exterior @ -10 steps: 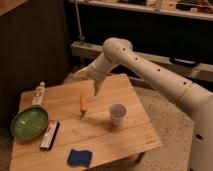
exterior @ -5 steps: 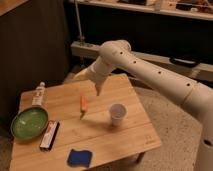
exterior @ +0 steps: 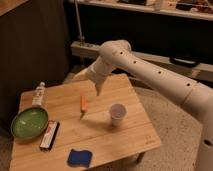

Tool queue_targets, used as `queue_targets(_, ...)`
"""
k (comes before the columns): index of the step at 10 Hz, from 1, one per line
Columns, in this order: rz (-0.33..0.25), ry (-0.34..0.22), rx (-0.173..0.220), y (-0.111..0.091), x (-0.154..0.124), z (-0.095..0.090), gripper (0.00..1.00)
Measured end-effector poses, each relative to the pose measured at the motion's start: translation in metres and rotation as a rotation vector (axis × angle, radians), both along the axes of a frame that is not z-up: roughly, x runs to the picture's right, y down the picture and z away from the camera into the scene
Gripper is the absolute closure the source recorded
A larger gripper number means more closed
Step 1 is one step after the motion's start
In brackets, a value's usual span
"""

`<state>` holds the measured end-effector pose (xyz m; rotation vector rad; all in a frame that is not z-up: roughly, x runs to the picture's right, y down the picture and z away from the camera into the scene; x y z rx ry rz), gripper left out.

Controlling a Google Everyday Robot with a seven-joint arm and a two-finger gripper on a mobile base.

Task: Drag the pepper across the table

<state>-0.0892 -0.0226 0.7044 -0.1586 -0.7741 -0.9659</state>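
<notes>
Over the far half of the table (exterior: 132,137), your gripper (exterior: 88,84) hangs just beyond the pepper (exterior: 83,105), spread wide with nothing in it. The pepper lies on the wood around the middle, between the green bowl (exterior: 29,122) on the left and the white cup (exterior: 117,113) on the right, touching neither.

If I were you, I'd come down with the fingers straddling the pepper across its narrow width. Then press lightly and pull along a line of bare planks, so it slides instead of rolling out. Steer off the cup; it looks light and tippy.

From this single view you can't really tell how high the gripper sits above the wood. The arm covers part of the table's far edge, and the frame cuts off the near left corner. The white box with a black side beside the bowl is anyone's guess.
</notes>
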Motion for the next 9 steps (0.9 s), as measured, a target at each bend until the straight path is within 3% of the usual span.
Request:
queue_targets(1,-0.011,0.005,0.008,-0.001,0.001,0.001,0.2)
queue_targets(2,-0.079,0.041,0.049,-0.006,-0.001,0.007,0.2)
queue_targets(5,-0.355,0.171,0.205,-0.033,-0.005,0.023,0.2)
queue_targets(6,-0.424,0.201,0.256,-0.041,-0.004,0.027,0.2)
queue_targets(7,-0.456,0.212,0.279,-0.044,-0.006,0.027,0.2)
queue_targets(9,-0.469,0.221,0.288,-0.046,-0.003,0.029,0.2)
